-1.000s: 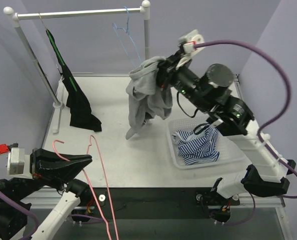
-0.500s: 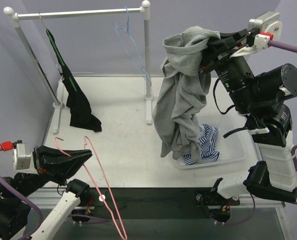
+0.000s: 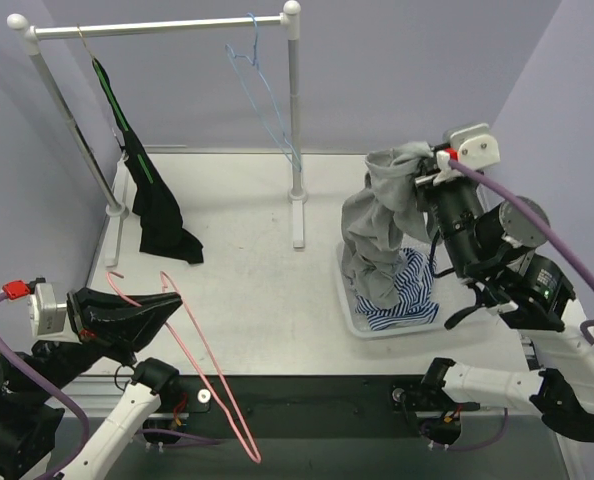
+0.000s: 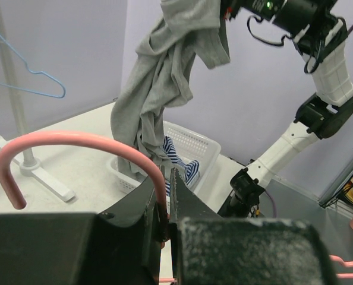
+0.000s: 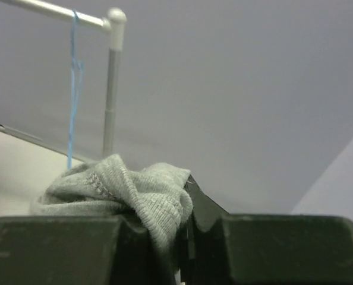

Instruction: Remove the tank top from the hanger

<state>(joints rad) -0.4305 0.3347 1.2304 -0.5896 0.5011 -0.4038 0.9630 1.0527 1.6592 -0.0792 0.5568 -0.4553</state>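
The grey tank top (image 3: 377, 225) hangs free of any hanger from my right gripper (image 3: 424, 172), which is shut on its top edge; the cloth (image 5: 123, 196) bunches between the jaws. Its lower end rests in the white basket (image 3: 345, 283) on a blue-striped garment (image 3: 402, 290). My left gripper (image 3: 155, 308) is shut on the pink hanger (image 3: 192, 345), low at the front left. In the left wrist view the pink wire (image 4: 75, 142) curves out of the closed jaws, with the tank top (image 4: 158, 83) and basket (image 4: 191, 142) beyond.
A white clothes rail (image 3: 157, 25) stands at the back. A black garment with a green stripe (image 3: 152, 200) hangs at its left. An empty blue wire hanger (image 3: 262, 85) hangs near the right post (image 3: 295, 130).
My right arm has moved to the right, carrying the grey tank top over the table until its lower end rests in the basket. My left gripper with the pink hanger shifted slightly.
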